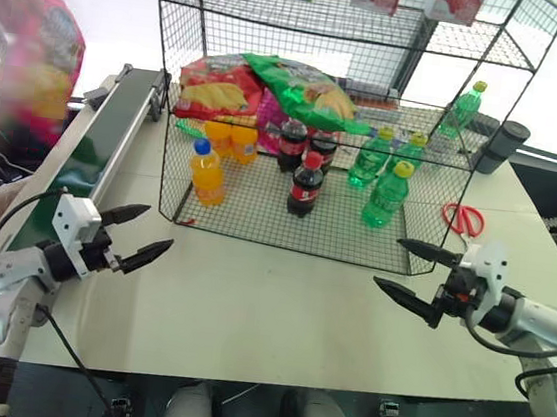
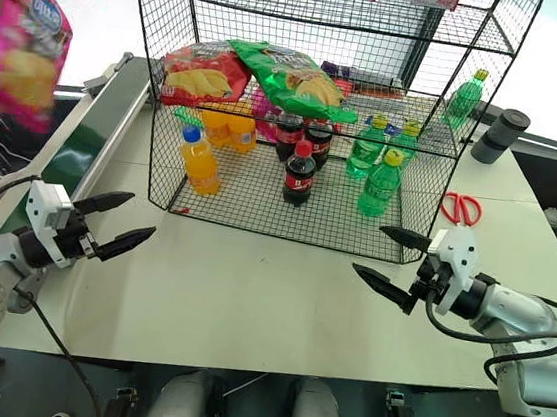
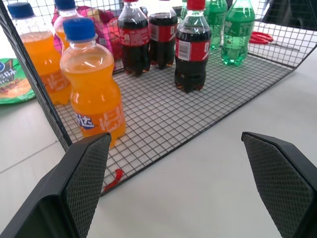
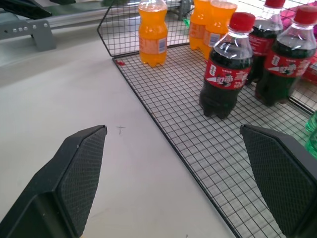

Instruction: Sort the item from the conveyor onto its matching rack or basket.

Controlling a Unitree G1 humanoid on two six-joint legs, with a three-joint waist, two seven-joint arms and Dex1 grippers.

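Observation:
At the far left a person holds the magenta-pink chip bag (image 2: 20, 48) in the air, above the dark-green conveyor (image 1: 105, 138) that runs along the table's left edge. The tall black wire rack (image 1: 358, 37) stands at the back middle of the table. My left gripper (image 1: 159, 227) hovers open and empty over the table beside the conveyor, in front of the rack's left corner. My right gripper (image 1: 387, 261) is open and empty too, in front of the rack's right corner. Both point inward towards each other, well apart from the bag.
The rack's bottom tier holds orange soda bottles (image 3: 94, 89), cola bottles (image 4: 225, 74) and green bottles (image 1: 386, 196). A red chip bag (image 1: 211, 90) and a green chip bag (image 1: 307, 93) lie on the middle tier. Red scissors (image 1: 466, 220) and a dark cup (image 1: 502, 145) sit right of the rack.

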